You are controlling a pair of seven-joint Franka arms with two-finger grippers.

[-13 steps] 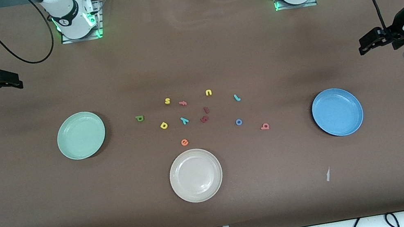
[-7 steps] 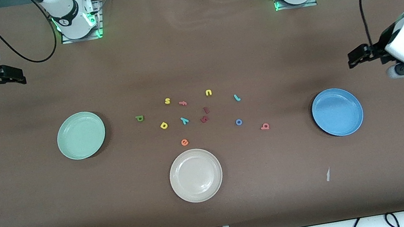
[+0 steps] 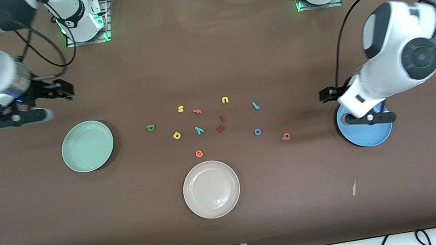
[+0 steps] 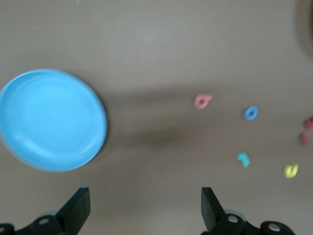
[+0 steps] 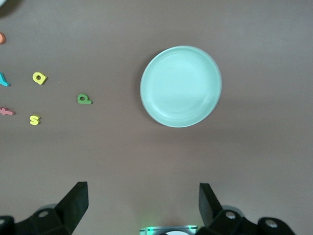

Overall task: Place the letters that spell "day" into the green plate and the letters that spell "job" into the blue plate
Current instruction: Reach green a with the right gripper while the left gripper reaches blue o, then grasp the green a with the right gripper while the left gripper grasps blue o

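Note:
The green plate [image 3: 87, 146] [image 5: 181, 86] lies toward the right arm's end of the table and has nothing in it. The blue plate [image 3: 366, 137] [image 4: 51, 120] lies toward the left arm's end, partly covered by the left arm. Between them lie the dark green "d" [image 3: 150, 127] [image 5: 84, 99], yellow "a" [image 3: 177, 135] [image 5: 39, 78], teal "y" [image 3: 199, 130], teal "j" [image 3: 256, 105] [image 4: 243, 159], blue "o" [image 3: 258, 132] [image 4: 251, 113] and pink "b" [image 3: 286, 136] [image 4: 202, 101]. My left gripper [image 3: 328, 94] [image 4: 145, 205] hangs open over bare table beside the blue plate. My right gripper [image 3: 65, 90] [image 5: 144, 203] hangs open over bare table beside the green plate.
A beige plate [image 3: 211, 189] lies nearer the front camera than the letters. Mixed in with the task letters are a yellow "s" [image 3: 180, 109], a pinkish "f" [image 3: 197, 111], a yellow "u" [image 3: 225, 100], two dark red letters [image 3: 221, 128] and an orange "e" [image 3: 199, 153].
Both arms have swung in from the table's ends, the left gripper to the blue plate's edge and the right gripper toward the green plate. Letters and plates have not moved.

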